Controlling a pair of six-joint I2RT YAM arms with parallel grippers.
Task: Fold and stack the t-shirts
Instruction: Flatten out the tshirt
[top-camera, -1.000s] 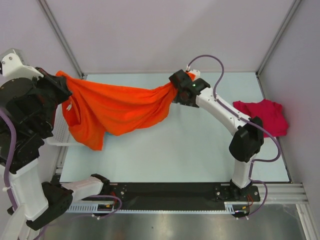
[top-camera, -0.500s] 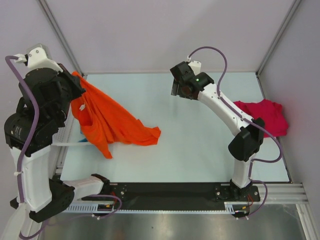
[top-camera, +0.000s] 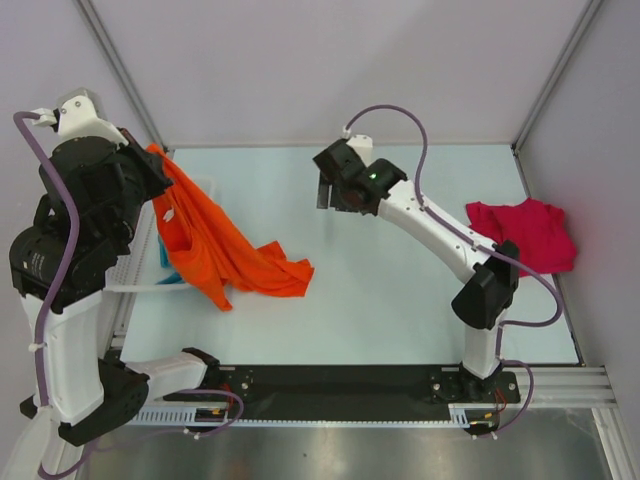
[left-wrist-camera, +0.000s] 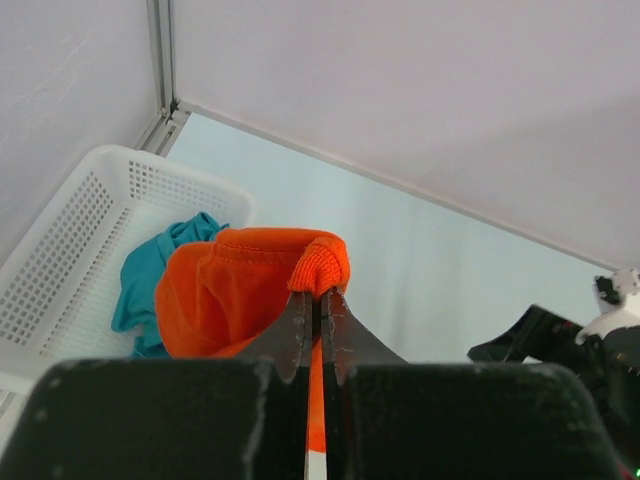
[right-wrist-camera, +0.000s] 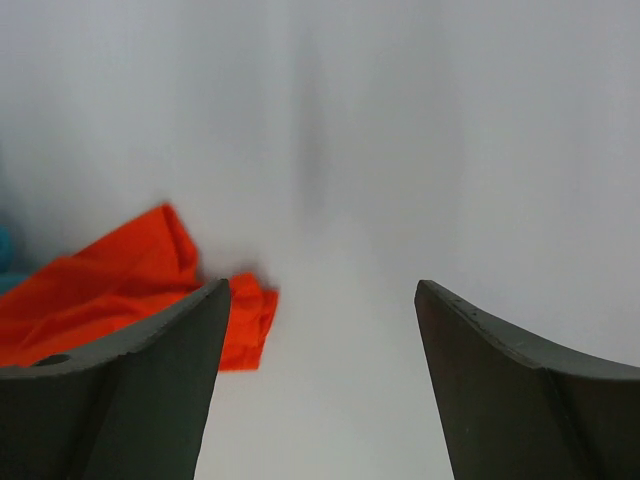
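The orange t-shirt (top-camera: 215, 245) hangs from my left gripper (left-wrist-camera: 320, 293), which is shut on a fold of its ribbed edge high at the table's left. The shirt's lower end lies crumpled on the table (top-camera: 380, 290). In the left wrist view the orange t-shirt (left-wrist-camera: 225, 285) drapes below the jaws. My right gripper (top-camera: 324, 192) hovers open over the table's far middle with nothing between its fingers, and the orange t-shirt (right-wrist-camera: 95, 295) shows left of its left finger. The teal t-shirt (left-wrist-camera: 150, 275) lies in the basket. The crimson t-shirt (top-camera: 528, 232) lies at the right.
A white mesh basket (left-wrist-camera: 85, 205) stands at the left edge of the table, under the hanging shirt. Pale walls with metal frame posts (top-camera: 120, 75) close in the back and sides. The arms' base rail (top-camera: 340, 385) runs along the near edge.
My right gripper let go of the orange shirt's far end, which dropped onto the table at the left. The right arm swung a little left. The left gripper keeps its hold.
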